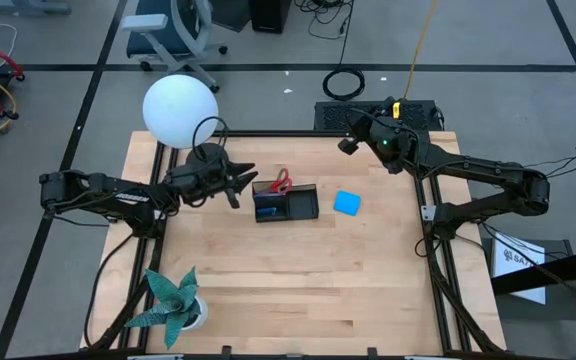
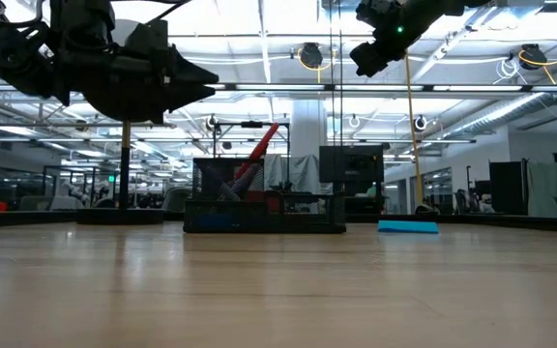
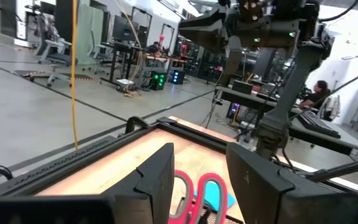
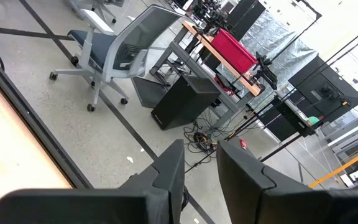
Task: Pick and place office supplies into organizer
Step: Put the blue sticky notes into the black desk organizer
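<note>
Now my left gripper (image 1: 245,183) hangs in the air just beside the left end of the organizer (image 1: 286,204), above the table (image 1: 268,290). In my left wrist view its two fingers (image 3: 157,180) stand apart with a clear gap between them, and they hold nothing. Through this gap I see the red handles of the scissors (image 3: 194,193).

The organizer is a black tray near the middle of the table. The scissors (image 1: 280,181) stand in its back part, handles up, leaning a little in the low view (image 2: 255,155). Something blue (image 1: 266,211) lies in the left compartment, but I cannot tell what it is.

The blue pad (image 1: 347,203) lies flat on the wood, near the right end of the organizer and not touching it. In the low view it is a thin blue strip (image 2: 407,227).

My right gripper (image 1: 349,141) waits high over the far edge of the table, well apart from the pad. Its fingers (image 4: 169,171) have a narrow gap between them and hold nothing.

A white lamp globe (image 1: 180,110) is at the far left corner, and a green paper plant (image 1: 171,298) at the near left.
</note>
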`<state>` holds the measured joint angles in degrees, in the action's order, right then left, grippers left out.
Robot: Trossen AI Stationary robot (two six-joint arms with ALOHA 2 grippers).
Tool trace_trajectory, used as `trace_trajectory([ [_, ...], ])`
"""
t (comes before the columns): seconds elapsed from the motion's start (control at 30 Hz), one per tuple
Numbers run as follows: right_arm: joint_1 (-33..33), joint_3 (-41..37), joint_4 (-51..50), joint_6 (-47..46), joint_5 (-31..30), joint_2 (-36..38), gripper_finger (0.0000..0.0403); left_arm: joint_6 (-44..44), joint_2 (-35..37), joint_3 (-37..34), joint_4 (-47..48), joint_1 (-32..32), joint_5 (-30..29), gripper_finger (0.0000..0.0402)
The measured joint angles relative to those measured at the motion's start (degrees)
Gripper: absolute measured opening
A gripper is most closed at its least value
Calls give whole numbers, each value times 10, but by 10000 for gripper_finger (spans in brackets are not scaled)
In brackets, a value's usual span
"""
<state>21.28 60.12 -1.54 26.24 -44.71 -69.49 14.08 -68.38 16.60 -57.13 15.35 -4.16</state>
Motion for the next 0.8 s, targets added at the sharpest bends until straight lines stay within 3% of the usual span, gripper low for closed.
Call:
trace_trajectory([
  [0.13,0,0,0,0,0,0,84,-14,0,11,1,8,5,152],
  [0.33,0,0,0,0,0,0,84,-14,0,63,19,30,84,152],
  [0.47,0,0,0,0,0,0,84,-21,0,114,101,49,120,152],
  [0.67,0,0,6,0,14,0,84,-52,0,205,284,70,117,152],
  [0.8,0,0,4,-52,18,0,84,-70,0,242,328,76,117,152],
])
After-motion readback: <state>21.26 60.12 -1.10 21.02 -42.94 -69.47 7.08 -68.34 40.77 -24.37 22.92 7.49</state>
